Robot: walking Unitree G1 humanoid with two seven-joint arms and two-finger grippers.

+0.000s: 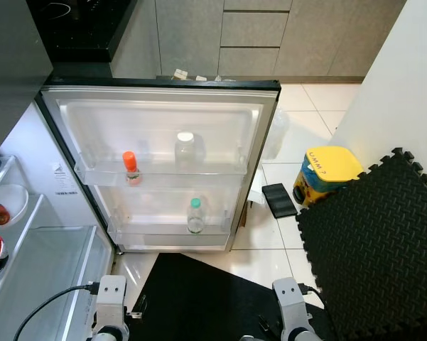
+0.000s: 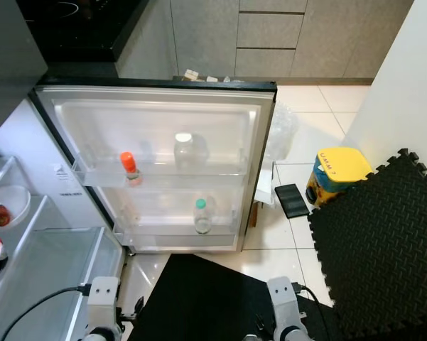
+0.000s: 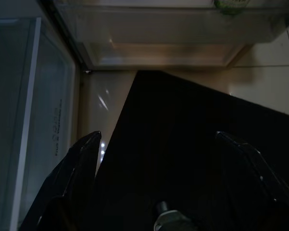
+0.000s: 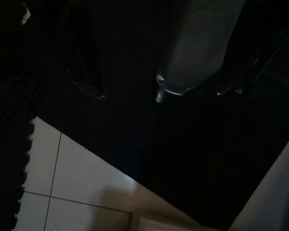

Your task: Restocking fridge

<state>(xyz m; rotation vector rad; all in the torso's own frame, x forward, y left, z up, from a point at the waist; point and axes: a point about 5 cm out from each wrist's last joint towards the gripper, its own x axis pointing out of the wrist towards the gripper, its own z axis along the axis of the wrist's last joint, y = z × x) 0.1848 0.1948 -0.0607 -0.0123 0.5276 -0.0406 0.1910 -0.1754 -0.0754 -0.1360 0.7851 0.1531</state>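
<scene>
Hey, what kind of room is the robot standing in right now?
Most likely a home kitchen: an open fridge door with bottles in its shelves, grey cabinet drawers behind, and a black cooktop on the counter.

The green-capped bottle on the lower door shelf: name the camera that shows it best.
Left eye view: the green-capped bottle stands whole and upright on the lower door shelf. The right eye view matches. The left wrist view catches just its base; the right wrist view looks at floor.

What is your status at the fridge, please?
Both grippers low, jaws open, empty. Fridge door open; three bottles in its racks. Nothing blocking.
</scene>
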